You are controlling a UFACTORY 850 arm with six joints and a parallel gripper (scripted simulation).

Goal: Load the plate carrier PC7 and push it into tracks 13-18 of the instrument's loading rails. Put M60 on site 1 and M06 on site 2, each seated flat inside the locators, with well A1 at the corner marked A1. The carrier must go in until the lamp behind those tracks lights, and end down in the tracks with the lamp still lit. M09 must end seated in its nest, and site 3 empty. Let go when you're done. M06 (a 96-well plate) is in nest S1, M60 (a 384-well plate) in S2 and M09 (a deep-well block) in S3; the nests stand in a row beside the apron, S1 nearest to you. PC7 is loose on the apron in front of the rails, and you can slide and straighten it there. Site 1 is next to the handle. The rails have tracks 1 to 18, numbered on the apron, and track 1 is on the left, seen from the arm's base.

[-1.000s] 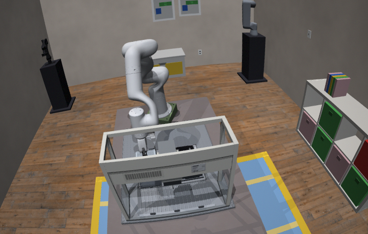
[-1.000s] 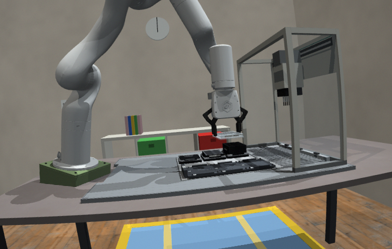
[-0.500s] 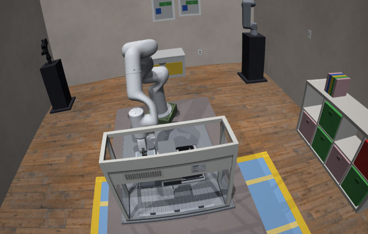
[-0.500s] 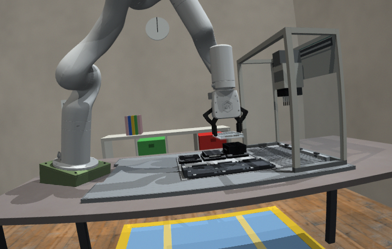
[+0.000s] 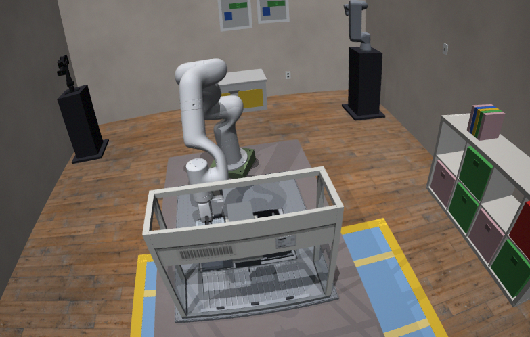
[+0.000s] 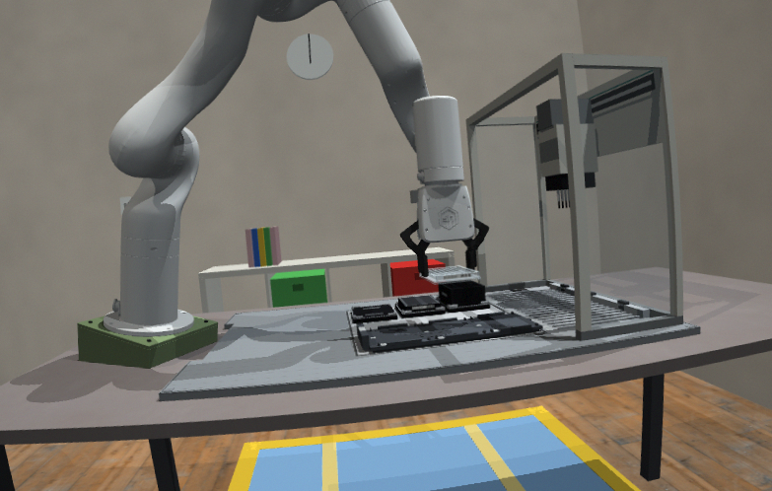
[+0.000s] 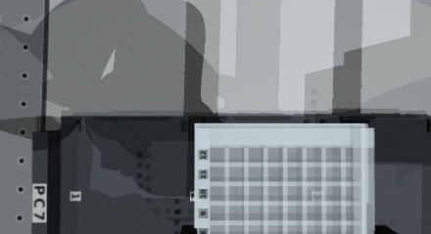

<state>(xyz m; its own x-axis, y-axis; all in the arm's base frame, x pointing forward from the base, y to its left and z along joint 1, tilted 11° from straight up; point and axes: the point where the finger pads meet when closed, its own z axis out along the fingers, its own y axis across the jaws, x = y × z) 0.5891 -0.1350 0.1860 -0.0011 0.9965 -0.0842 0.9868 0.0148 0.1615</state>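
My gripper (image 6: pixel 445 271) is shut on M06 (image 6: pixel 450 273), a pale 96-well plate, and holds it level in the air. In the wrist view the plate (image 7: pixel 284 179) shows column numbers 9 to 12 along its left edge. It hangs over the dark carrier PC7 (image 6: pixel 447 330), whose label (image 7: pixel 39 203) and site 1 mark lie to the left. The carrier lies loose on the apron in front of the rails. The black deep-well block M09 (image 6: pixel 461 293) stands in nest S3 just behind the held plate. M60 (image 6: pixel 418 304) sits in nest S2. Nest S1 (image 6: pixel 373 312) looks empty.
The instrument's frame (image 6: pixel 571 201) stands over the loading rails (image 6: pixel 550 302) to the right of the carrier. Its top bars leave most of my gripper (image 5: pixel 208 217) visible in the top view. A pipetting head (image 6: pixel 562 165) hangs inside the frame.
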